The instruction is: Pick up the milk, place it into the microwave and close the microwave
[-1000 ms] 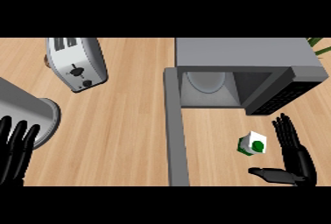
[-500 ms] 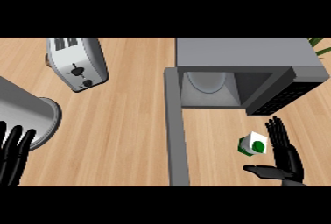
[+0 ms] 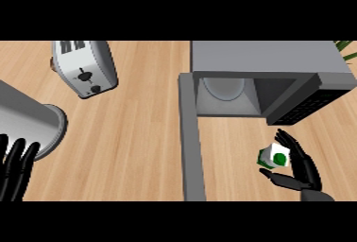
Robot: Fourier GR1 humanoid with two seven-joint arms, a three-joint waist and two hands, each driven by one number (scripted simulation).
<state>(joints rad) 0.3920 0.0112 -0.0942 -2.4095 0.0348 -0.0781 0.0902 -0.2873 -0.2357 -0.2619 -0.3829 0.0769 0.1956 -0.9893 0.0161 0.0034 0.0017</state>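
Light wooden counter [image 3: 132,142], seen from steeply above. Toward the far right, a grey microwave [image 3: 268,56] with its door [image 3: 191,142] swung wide open, seen edge-on as a grey strip running toward the near edge. Inside the cavity, a pale round turntable plate [image 3: 225,87] with nothing on it. Black control panel [image 3: 308,104] at the right of the opening; no legible writing there.

Below the opening and right of the door, a small white milk carton [image 3: 272,157] with a round green mark on its face; no readable lettering. Right hand [image 3: 301,168] just beside the carton on its right, fingers curving in toward it, thumb under the carton's near side; touching or not, cannot tell.

At far left, a silver toaster [image 3: 85,67] with two slots and a dark knob. Nearer, a large grey cylindrical container [image 3: 28,120], contents not visible. Left hand [image 3: 15,168] at the lower left edge, fingers straight and slightly apart, resting. Green leaves [image 3: 346,48] at the far right edge.
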